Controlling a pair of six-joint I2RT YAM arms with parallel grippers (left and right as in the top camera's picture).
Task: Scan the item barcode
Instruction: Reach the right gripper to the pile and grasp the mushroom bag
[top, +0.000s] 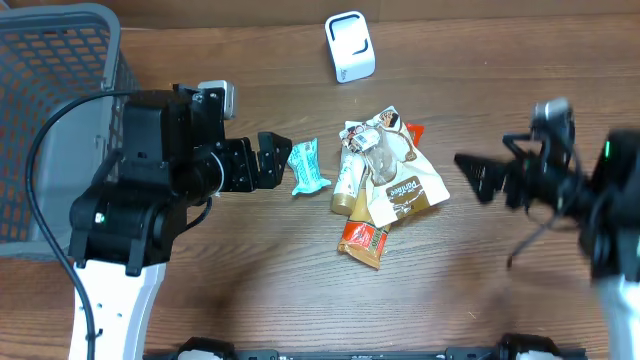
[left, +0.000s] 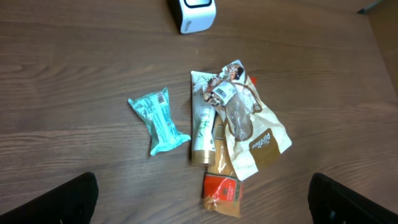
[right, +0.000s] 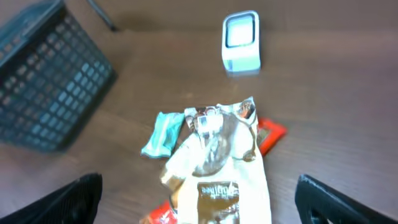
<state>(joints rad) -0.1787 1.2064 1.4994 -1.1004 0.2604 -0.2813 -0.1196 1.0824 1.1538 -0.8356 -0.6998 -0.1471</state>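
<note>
Wood-grain counter fills every view, with a grey basket (top: 60, 70) standing at its far left. Next along is my left end effector (top: 277, 160), spread wide and holding nothing, pointing at the teal packet (top: 306, 168) just beside it. That packet lies alone, slightly apart from the heap, so I judge it the easiest item to take first. I would come down across its narrow middle and close gently, since the wrapper looks soft and crinkly.

The heap sits mid-counter: a tube (top: 347, 180) touches a tan bag (top: 400, 185), which lies over a red packet (top: 362, 240). A small white label (left: 222, 91) on the bag may be a barcode, but I cannot read it. Pulling anything from this pile risks dragging its neighbours.

The scanner (top: 350, 46) stands behind the heap at the far edge, its window facing up. Whatever I lift should go over it code-side down, held level and steady.

My right end effector (top: 472, 176) hangs well to the right of the bag, also wide and empty. I would keep it clear of the left arm's path.
</note>
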